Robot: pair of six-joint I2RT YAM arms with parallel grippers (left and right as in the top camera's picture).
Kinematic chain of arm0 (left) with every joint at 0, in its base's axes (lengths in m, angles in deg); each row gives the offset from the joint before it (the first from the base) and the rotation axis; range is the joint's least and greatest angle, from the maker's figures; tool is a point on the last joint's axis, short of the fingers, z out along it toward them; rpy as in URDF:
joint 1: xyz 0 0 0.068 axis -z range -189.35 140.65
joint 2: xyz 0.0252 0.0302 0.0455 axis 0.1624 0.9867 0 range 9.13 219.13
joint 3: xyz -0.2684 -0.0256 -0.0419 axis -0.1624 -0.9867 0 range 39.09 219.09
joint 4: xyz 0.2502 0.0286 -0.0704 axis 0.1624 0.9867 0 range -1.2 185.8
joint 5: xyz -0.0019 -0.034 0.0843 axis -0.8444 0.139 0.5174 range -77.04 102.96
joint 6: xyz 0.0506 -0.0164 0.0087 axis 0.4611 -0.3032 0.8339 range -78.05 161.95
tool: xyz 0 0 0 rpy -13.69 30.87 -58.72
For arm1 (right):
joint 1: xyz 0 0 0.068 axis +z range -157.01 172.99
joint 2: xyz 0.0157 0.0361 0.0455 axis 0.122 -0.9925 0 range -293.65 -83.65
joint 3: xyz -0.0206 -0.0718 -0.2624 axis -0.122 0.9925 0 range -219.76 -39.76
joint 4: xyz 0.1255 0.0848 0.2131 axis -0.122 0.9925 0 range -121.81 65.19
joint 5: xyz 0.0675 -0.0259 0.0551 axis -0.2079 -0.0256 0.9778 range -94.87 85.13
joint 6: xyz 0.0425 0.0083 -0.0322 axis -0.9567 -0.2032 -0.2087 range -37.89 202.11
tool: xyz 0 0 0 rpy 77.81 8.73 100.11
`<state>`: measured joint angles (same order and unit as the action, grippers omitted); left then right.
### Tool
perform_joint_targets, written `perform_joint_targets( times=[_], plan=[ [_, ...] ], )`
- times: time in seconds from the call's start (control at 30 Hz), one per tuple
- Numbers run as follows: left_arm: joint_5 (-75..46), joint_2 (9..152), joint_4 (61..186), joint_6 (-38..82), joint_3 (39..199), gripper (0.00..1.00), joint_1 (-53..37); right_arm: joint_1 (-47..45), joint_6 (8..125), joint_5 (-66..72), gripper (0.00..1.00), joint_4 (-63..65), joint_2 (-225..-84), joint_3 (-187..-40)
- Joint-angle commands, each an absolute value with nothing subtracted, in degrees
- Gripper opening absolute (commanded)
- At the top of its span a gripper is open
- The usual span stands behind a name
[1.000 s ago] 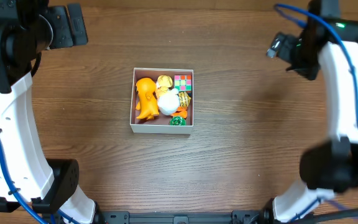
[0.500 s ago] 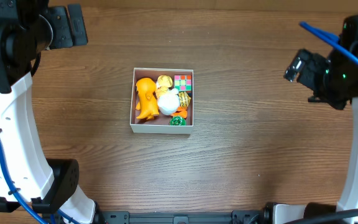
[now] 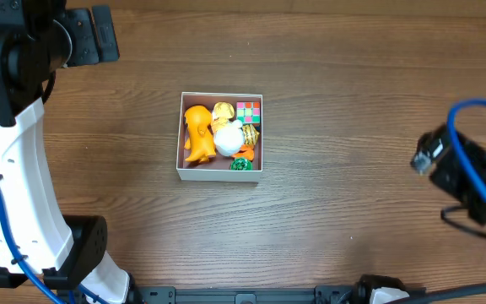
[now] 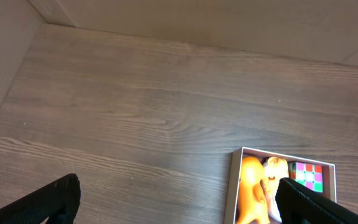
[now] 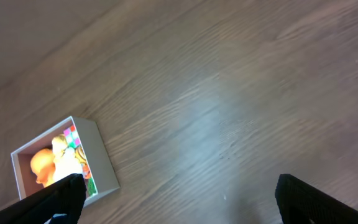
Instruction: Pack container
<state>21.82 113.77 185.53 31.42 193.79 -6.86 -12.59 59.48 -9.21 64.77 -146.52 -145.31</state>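
The container [image 3: 180, 143] is a square white-walled box in the middle of the table. It holds an orange toy animal [image 3: 197, 133], a white round toy [image 3: 228, 138], a colourful cube [image 3: 249, 111], a yellow toy [image 3: 223, 111] and a green piece [image 3: 241, 165]. My left gripper [image 3: 91, 35] is at the back left, far from the box, open and empty [image 4: 179, 205]. My right gripper [image 3: 433, 160] is at the right edge, open and empty [image 5: 185, 202]. The container also shows in the left wrist view [image 4: 232, 186] and in the right wrist view [image 5: 104, 165].
The wooden table [image 3: 336, 211] surrounds the box. A wall edge runs along the back in the left wrist view [image 4: 166, 25]. The white left arm [image 3: 15, 169] stands at the left side.
My right arm has swung from the back right down toward the front along the right edge. The left arm and the box have not moved.
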Motion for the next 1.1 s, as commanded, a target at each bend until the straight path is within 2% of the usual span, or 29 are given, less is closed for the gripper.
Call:
perform_joint_targets(
  times=[0.0,0.13,0.37,0.53,0.73,1.07],
  plan=[
    [21.93,114.12,185.59,32.1,193.63,1.0,-7.08,-12.66,57.29,-10.85,1.0,62.84,-140.8,-140.11],
    [21.96,114.12,185.59,32.1,193.63,1.0,-7.08,-12.66,51.79,-9.17,1.0,60.16,-136.05,-134.21],
    [21.93,114.12,185.59,32.1,193.63,1.0,-7.08,-12.66,51.42,-3.55,1.0,54.56,-133.61,-129.71],
    [21.96,114.12,185.59,32.1,193.63,1.0,-7.08,-12.66,51.42,1.04,1.0,56.51,-133.65,-129.71],
    [21.96,114.12,185.59,32.1,193.63,1.0,-7.08,-12.66,51.44,1.02,1.0,61.07,-133.65,-129.71],
    [21.96,114.12,185.59,32.1,193.63,1.0,-7.08,-12.66,54.13,-1.78,1.0,61.03,-133.63,-129.71]
  ],
)
